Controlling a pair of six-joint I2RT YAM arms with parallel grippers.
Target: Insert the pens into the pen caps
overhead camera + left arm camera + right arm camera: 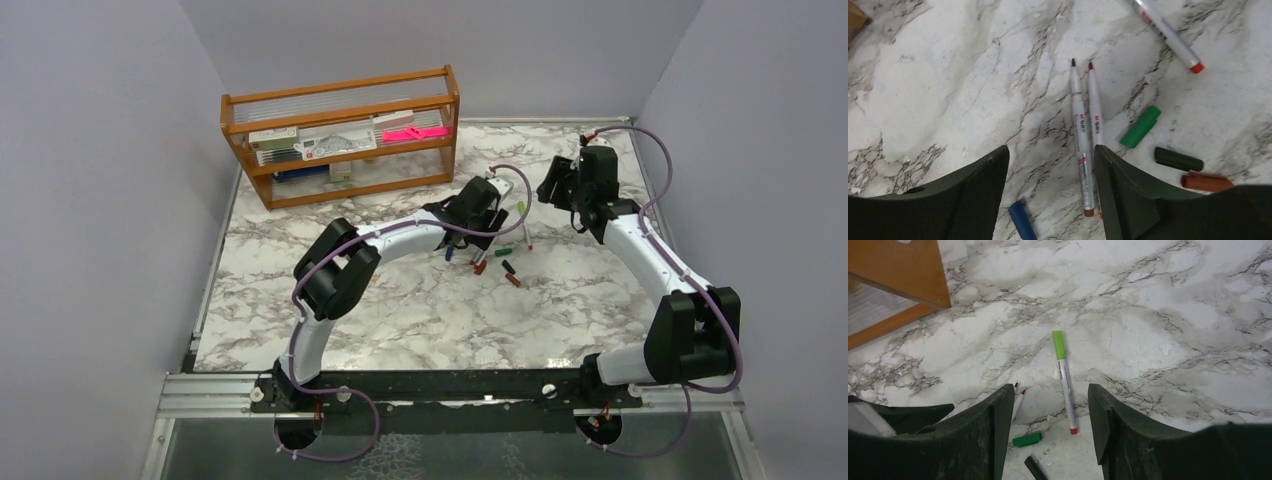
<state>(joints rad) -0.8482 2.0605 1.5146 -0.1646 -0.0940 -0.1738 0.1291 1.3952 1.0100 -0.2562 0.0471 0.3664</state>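
it looks early: two slim white plastic pens lie uncapped beside a loose green tube-shaped cap centre-frame, both arms' jaws released.

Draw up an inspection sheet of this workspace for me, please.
Surface: marble table, no spill seen.
Job's things: two uncapped pens side by side; a third pen wearing a lime cap; loose green cap, dark cap, brown-red cap, blue cap.
Clutter: wooden rack holding stationery, far left.
Grippers: left pincer open over the two pens; right pincer open over the third pen; both empty.
Cables: purple cables loop along both arms; no snag seen.
Surroundings: grey walls; nothing else seen.
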